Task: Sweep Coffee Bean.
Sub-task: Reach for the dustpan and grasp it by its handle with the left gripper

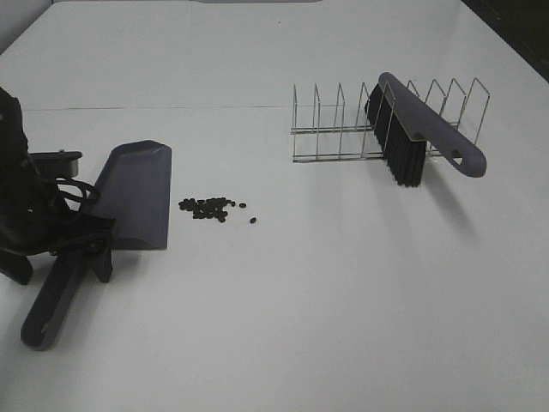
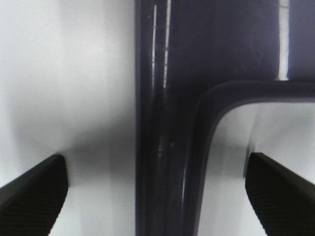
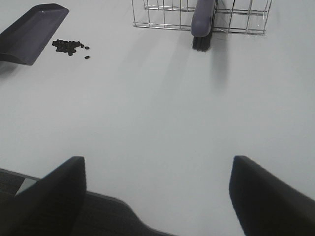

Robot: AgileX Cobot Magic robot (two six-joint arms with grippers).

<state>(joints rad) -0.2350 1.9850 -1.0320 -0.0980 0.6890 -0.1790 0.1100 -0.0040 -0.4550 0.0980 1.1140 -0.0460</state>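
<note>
The left hand [image 2: 155, 172] hung with its fingers wide apart astride the handle of the dark purple plastic dustpan [image 1: 137, 193] — to my eye it should close squarely, keeping the lip flat on the white desk [image 1: 300, 326], just beside the small cluster of dark coffee beans [image 1: 208, 209].

Layout on the table [image 1: 343, 300], high camera. The dustpan [image 1: 137, 193] is lying at the left, its handle running toward the front left. The left gripper [image 2: 156, 162] is straddling that handle, one finger [image 2: 34, 191] sitting on each side, apart from it. The coffee bean [image 1: 208, 209] cluster is lying just right of the pan, not touching it, with two beans straying farther right. The wire rack [image 1: 330, 129] is standing behind and well to the right. The brush [image 1: 420, 129] is leaning in the rack's right half, bristles hanging before its front rail, handle end jutting rightward.
</note>
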